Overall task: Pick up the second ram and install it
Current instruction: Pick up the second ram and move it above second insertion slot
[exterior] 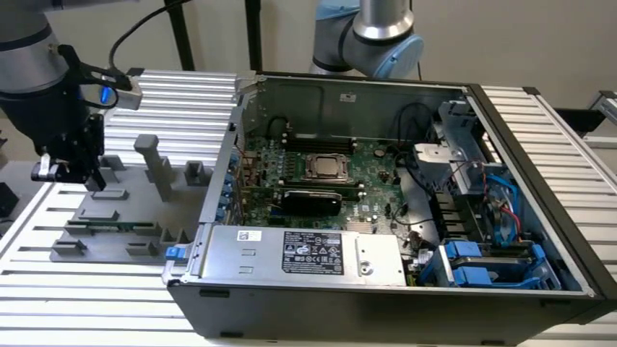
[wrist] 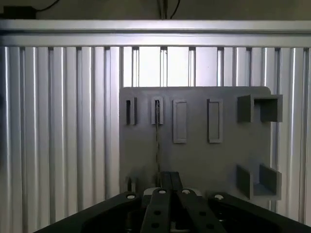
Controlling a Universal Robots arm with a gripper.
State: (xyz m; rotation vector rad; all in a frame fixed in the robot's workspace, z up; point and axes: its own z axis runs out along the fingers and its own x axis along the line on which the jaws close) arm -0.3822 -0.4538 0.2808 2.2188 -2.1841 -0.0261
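The second ram (wrist: 157, 143) stands on edge in a slot of the grey tray (wrist: 199, 160), seen as a thin dark line. In the exterior view it is a narrow green strip (exterior: 108, 225) between grey blocks near the tray's (exterior: 130, 206) front. My gripper (exterior: 92, 181) hangs over the tray's far left part, above and behind the stick and apart from it. In the wrist view the gripper (wrist: 170, 180) looks down on the tray with its black fingertips drawn together and nothing between them; the stick runs just beside them.
The open computer case (exterior: 386, 303) lies at the exterior view's right of the tray, motherboard (exterior: 318, 170) facing up. Tall grey tray posts (exterior: 147, 155) rise near the gripper. A second arm (exterior: 376, 36) stands behind the case. Everything rests on a ribbed aluminium table (exterior: 77, 303).
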